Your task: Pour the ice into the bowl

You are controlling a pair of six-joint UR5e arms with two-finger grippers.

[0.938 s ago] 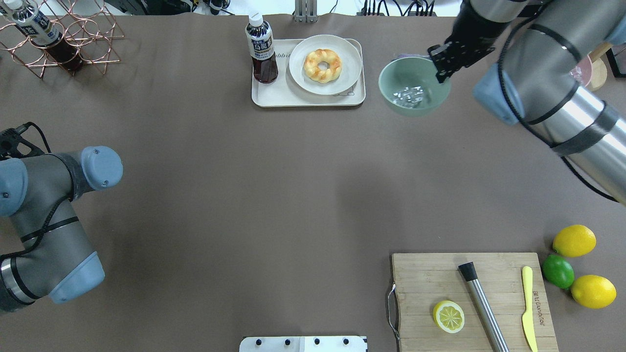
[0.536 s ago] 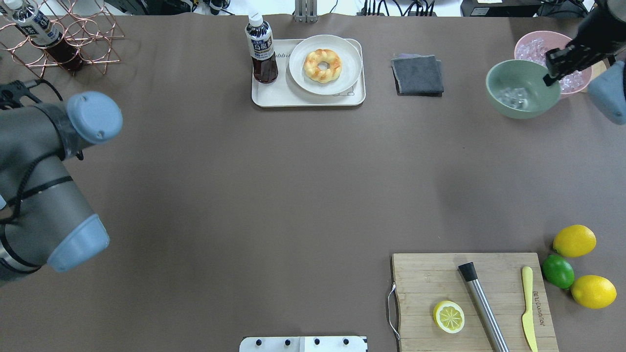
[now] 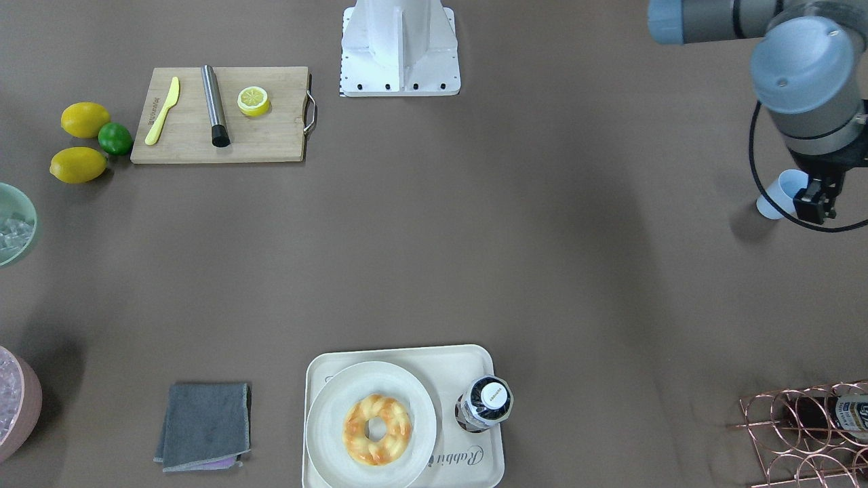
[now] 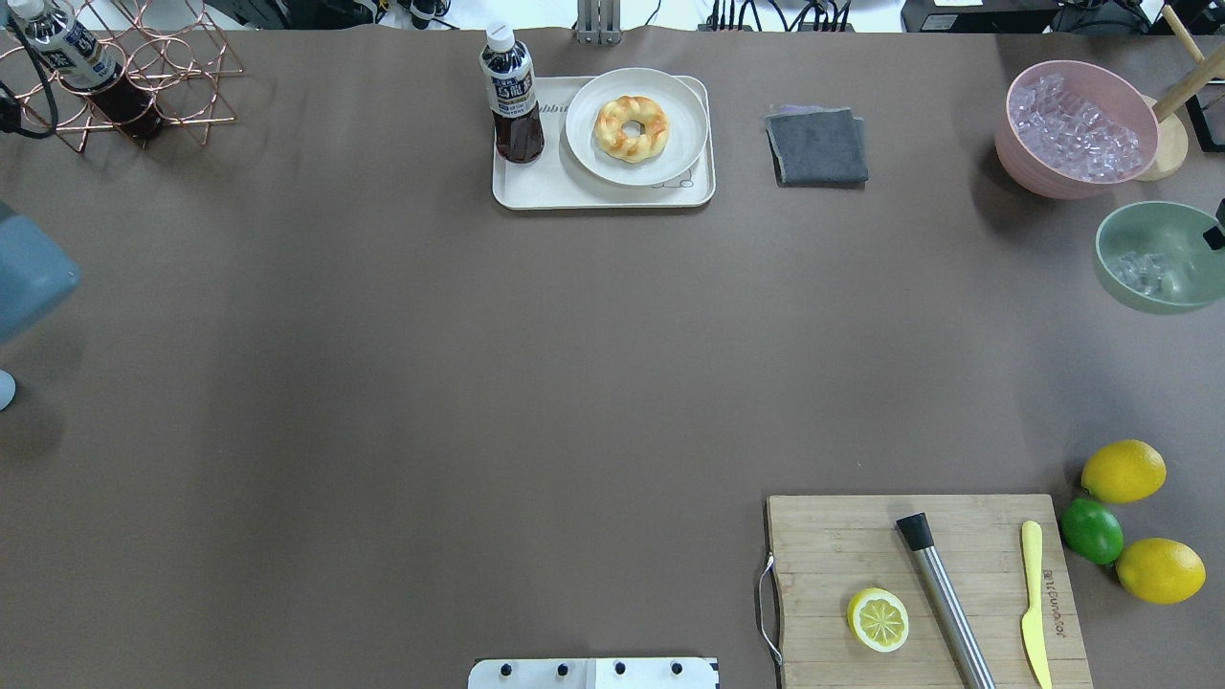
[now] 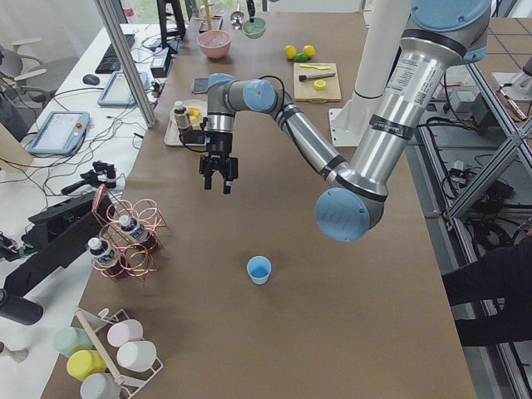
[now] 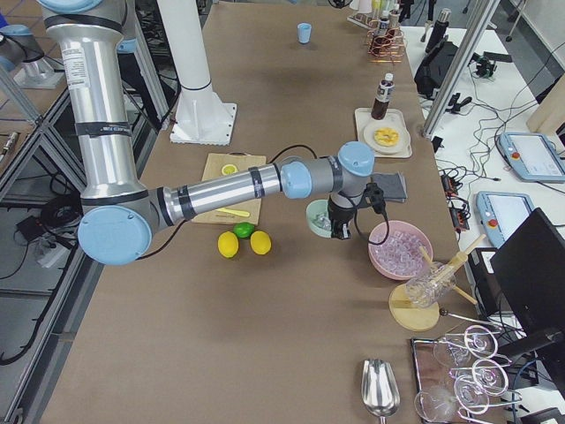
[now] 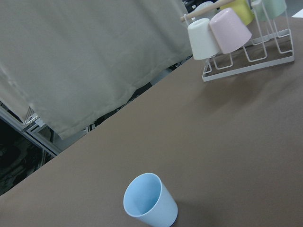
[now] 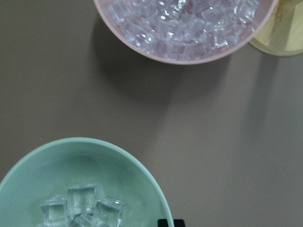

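Observation:
The mint-green bowl sits at the far right edge of the overhead view, with a few clear ice cubes in it. The right wrist view shows the bowl and its ice close up. My right gripper is shut on the bowl's rim; both fingertips show there. My left gripper hangs open above the table beside the light blue cup, apart from it. The cup stands upright and empty.
A pink bowl full of ice stands just behind the mint bowl. A grey cloth, a tray with a bottle and a doughnut plate, a cutting board, lemons and a lime, and a copper rack are around the table.
My right gripper has carried the mint bowl with its ice from over the grey cloth to the right and toward the robot. My left arm has swung left, mostly out of the overhead view.

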